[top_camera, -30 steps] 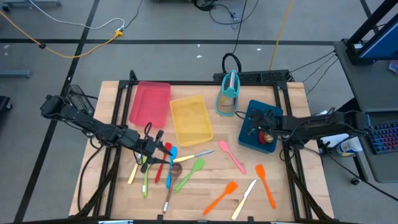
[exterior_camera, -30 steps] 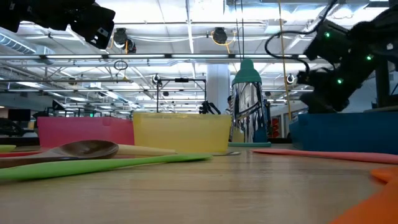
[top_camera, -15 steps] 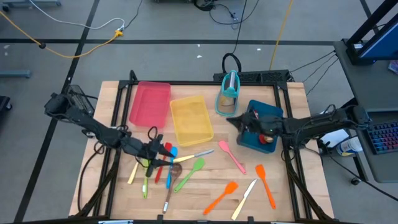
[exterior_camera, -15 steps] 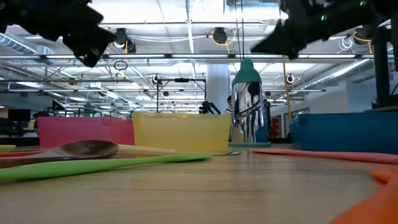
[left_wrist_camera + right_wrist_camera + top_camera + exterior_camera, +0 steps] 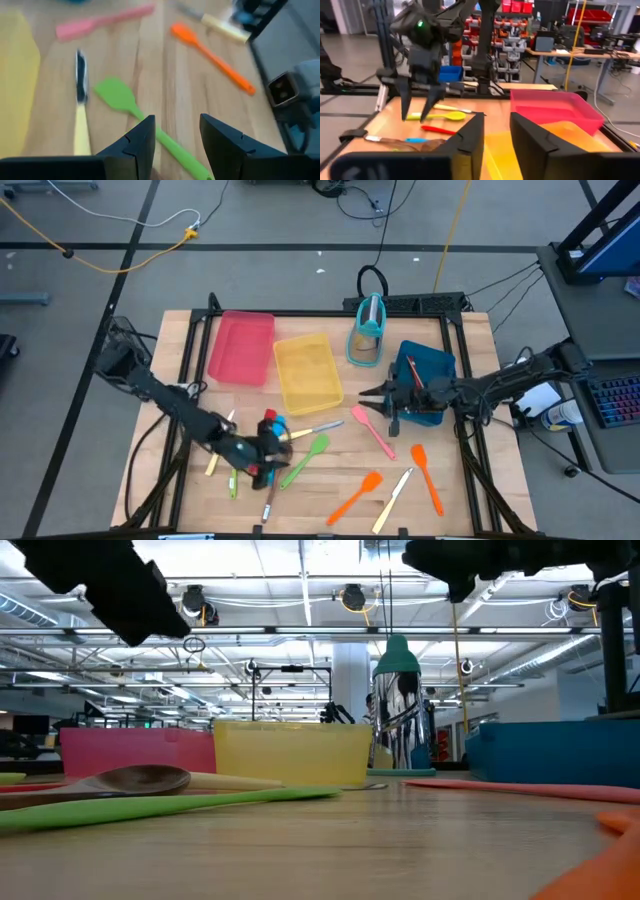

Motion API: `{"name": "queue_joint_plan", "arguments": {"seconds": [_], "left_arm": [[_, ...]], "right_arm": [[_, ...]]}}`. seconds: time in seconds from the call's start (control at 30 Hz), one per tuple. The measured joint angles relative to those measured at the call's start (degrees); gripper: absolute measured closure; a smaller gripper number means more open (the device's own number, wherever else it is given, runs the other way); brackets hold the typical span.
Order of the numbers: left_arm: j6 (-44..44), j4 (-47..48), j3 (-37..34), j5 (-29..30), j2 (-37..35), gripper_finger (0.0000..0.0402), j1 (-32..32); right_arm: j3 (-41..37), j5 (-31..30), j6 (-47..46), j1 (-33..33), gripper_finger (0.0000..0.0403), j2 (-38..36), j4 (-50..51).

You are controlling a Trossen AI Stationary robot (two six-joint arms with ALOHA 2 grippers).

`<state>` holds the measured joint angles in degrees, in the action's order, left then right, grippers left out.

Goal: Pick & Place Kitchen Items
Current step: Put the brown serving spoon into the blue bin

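Note:
Several slim utensils lie flat on the wooden table: a green spatula point(image 5: 308, 454), a pink spatula point(image 5: 372, 430), two orange spatulas point(image 5: 428, 476) point(image 5: 357, 496), a cream-handled knife point(image 5: 393, 498), and red, blue and brown ones under my left arm. My left gripper point(image 5: 268, 454) is open above this cluster. In its wrist view the green spatula's handle point(image 5: 167, 142) runs between the two fingers, below them. My right gripper point(image 5: 378, 406) is open and empty, pointing toward the table's left, between the blue tray point(image 5: 430, 365) and the pink spatula.
A red tray point(image 5: 242, 345) and a yellow tray point(image 5: 308, 372) lie at the back, and the teal-framed holder point(image 5: 367, 330) stands beside the blue tray. A second cream-handled knife point(image 5: 80, 125) lies by the green spatula. There is bare wood at the near right.
My left gripper has gone toward the table's near right, over the utensil cluster to the green spatula. My right gripper has risen from over the blue tray and gone toward the table's left, past the tray's edge.

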<state>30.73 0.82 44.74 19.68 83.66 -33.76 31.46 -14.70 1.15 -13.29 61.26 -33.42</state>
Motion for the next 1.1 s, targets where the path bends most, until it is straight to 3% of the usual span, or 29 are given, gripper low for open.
{"name": "queue_joint_plan", "arguments": {"seconds": [0.27, 0.5, 0.7, 0.9, 1.1], "left_arm": [[18.3, 16.6, 13.1, -2.1, 12.2, 0.0245, -1.8], [36.6, 31.5, 22.8, -6.1, 21.3, 0.0245, -3.7], [50.0, 42.5, 28.0, -12.4, 27.7, 0.0245, -4.3], [54.9, 41.3, 28.6, -14.4, 29.9, 0.0245, -4.3], [50.5, 43.2, 28.5, -12.1, 30.1, 0.0245, -4.8]], "right_arm": [[0.0, 0.0, -0.3, -1.7, 0.0259, 5.7, -4.5], [0.0, 0.0, -0.1, -3.8, 0.0262, 9.0, -5.4], [0.0, 0.1, 5.3, -4.5, 0.0264, 10.0, -7.9], [0.0, 0.0, 11.6, -4.5, 0.0262, 9.9, -10.2], [0.0, 0.0, 18.9, -4.3, 0.0261, 9.9, -12.3]]}}
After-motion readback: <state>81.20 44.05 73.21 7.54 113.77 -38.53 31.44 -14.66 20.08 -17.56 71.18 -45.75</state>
